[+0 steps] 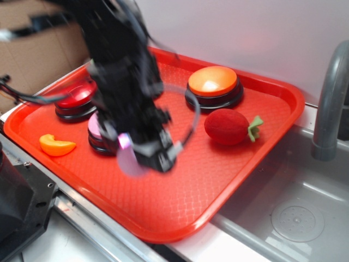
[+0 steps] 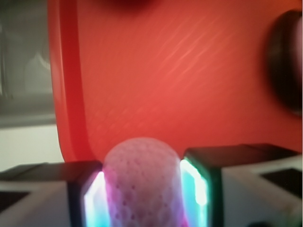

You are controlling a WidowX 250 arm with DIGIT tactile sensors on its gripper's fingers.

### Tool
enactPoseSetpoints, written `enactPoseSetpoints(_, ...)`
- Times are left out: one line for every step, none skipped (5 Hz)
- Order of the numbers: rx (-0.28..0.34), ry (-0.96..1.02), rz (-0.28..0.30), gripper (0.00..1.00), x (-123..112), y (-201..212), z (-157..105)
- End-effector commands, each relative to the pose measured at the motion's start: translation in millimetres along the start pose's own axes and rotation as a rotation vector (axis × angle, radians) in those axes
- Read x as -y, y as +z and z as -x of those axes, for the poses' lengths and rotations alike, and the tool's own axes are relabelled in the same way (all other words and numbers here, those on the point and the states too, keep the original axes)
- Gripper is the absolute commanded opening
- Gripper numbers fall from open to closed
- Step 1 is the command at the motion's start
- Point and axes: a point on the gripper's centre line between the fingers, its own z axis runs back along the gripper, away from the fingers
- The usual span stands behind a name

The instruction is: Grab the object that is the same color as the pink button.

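Clamped between the two fingers of the gripper (image 2: 142,189): the small light-pink knitted ball (image 2: 142,182), both pads pressed against its sides, its rounded top poking out past the fingertips. Seen from the exterior view, blurred, held at the gripper's tip over the red tray (image 1: 180,207), just in front of the pink button (image 1: 97,130). Lifted off the tray. Also on the tray: red button (image 1: 76,98), orange button (image 1: 214,84), plush strawberry (image 1: 228,126), orange wedge (image 1: 55,145).

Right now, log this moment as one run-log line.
gripper: shut on small knitted light-pink ball | position: above red plastic tray | pink dome button: beside arm
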Motion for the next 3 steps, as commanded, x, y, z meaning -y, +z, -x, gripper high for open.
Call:
enactPoseSetpoints(0.117, 0.044, -0.052, 0.0, -33.4, 59.6, -3.2)
enactPoseSetpoints(0.144, 0.068, -0.095, 0.0, -57.1, 80.8, 0.0)
enactPoseSetpoints(0.154, 0.098, -0.116, 0.0, -74.9, 92.7, 4.6)
